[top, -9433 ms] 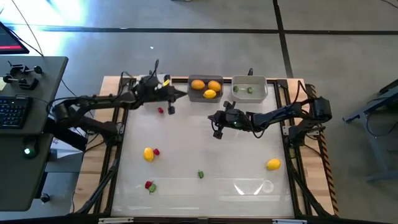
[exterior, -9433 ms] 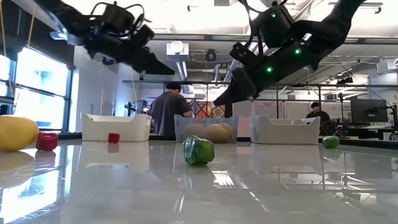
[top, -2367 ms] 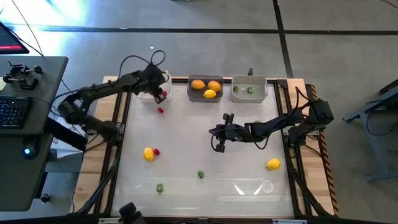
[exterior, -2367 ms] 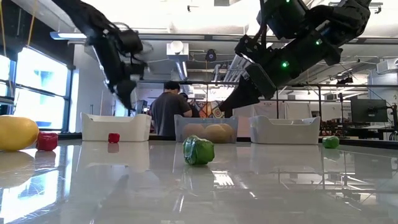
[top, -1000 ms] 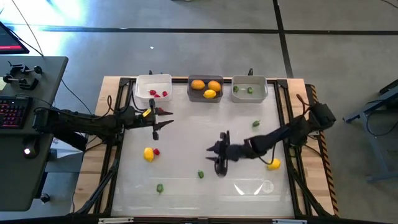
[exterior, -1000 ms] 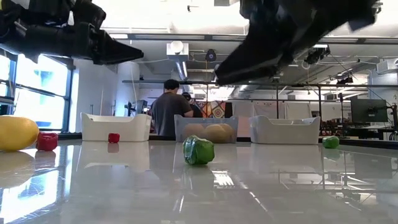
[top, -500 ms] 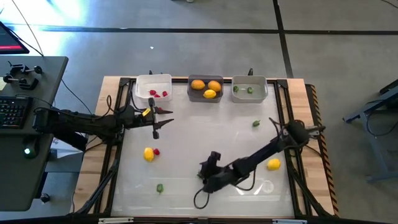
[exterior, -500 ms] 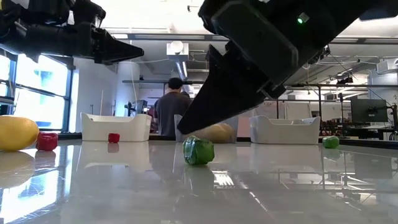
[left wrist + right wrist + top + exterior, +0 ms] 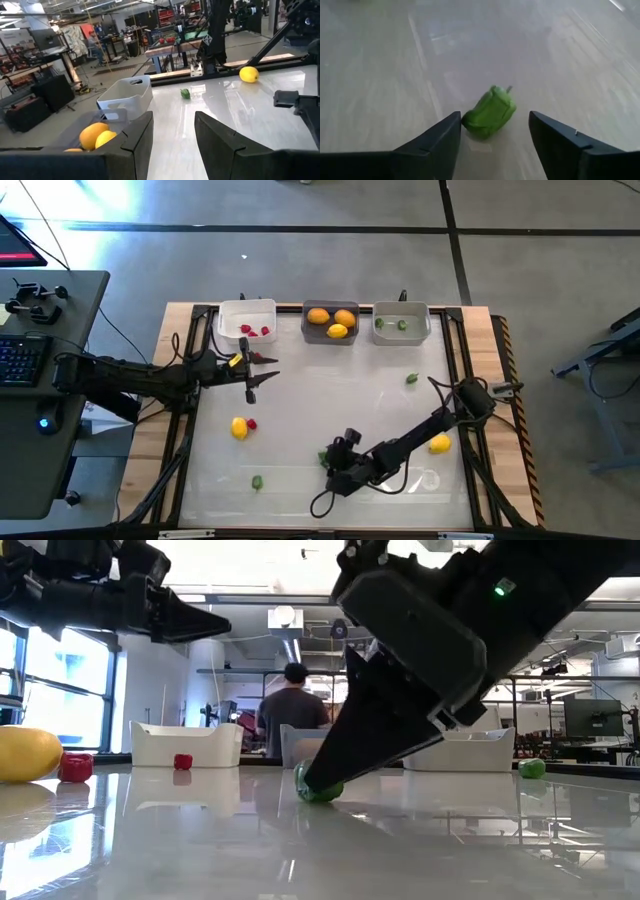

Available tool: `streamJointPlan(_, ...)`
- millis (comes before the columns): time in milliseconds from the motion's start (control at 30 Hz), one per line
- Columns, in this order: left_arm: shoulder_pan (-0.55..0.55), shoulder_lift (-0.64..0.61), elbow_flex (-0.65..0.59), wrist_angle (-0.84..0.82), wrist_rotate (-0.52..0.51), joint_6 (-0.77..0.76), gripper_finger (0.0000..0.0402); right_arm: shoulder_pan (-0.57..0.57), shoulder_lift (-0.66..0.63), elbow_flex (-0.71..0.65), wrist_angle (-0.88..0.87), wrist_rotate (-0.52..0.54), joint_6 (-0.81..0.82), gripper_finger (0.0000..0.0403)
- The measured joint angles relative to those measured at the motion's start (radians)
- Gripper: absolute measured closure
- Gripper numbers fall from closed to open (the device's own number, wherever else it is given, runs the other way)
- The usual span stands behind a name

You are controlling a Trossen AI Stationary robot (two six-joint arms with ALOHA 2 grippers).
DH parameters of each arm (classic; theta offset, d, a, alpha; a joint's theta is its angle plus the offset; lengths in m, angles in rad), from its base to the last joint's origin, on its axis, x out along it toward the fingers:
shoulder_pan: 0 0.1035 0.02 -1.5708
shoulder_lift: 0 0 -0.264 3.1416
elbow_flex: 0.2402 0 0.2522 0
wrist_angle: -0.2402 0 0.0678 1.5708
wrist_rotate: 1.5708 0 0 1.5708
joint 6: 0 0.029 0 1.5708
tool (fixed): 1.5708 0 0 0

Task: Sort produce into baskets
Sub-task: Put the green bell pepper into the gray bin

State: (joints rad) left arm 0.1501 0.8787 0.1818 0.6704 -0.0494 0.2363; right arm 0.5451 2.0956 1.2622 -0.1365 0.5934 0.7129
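A small green pepper (image 9: 490, 113) lies on the tabletop near the front middle (image 9: 322, 457). My right gripper (image 9: 493, 116) is low over it, open, one finger on each side; in the low view a finger (image 9: 345, 755) covers part of the pepper (image 9: 318, 792). My left gripper (image 9: 258, 375) hovers open with nothing in it, just in front of the white basket (image 9: 233, 320), which holds red bits. The dark grey basket (image 9: 330, 336) holds orange and yellow fruits. In the light grey basket (image 9: 415, 332) lie green bits. My right gripper comes down at a slant from the table's right side, its fingers either side of the pepper. One fingertip (image 9: 454, 121) stands right at the pepper's end (image 9: 466, 122); whether it touches, I cannot tell. The pepper lies on the table.
Loose on the table: a yellow fruit (image 9: 239, 427) with a red bit (image 9: 251, 423) at the left, a green bit (image 9: 257, 481) near the front, a green bit (image 9: 411, 379) and a yellow fruit (image 9: 439, 444) at the right. A person stands beyond the baskets (image 9: 295, 705).
My right gripper has gone toward the table's near edge and a little left, and has come down low over the green pepper, so that its fingers now stand on either side of it. The pepper has stayed in place.
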Motion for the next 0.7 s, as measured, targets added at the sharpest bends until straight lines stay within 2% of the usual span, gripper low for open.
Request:
streamJointPlan(133, 0.0, 0.0, 0.0, -0.015, -0.01, 0.001, 0.0271, -0.009, 0.0, -0.001, -0.004, -0.003, 0.005, 0.0209)
streamJointPlan(333, 0.0, 0.0, 0.0, -0.025, -0.067, 0.047, 0.0271, -0.048, 0.0, -0.001, -0.011, -0.035, -0.016, 0.0282)
streamJointPlan(700, 0.021, 0.0, 0.0, -0.024, -0.111, 0.133, 0.0271, -0.16, 0.0, -0.001, -0.014, -0.061, -0.224, 0.0395)
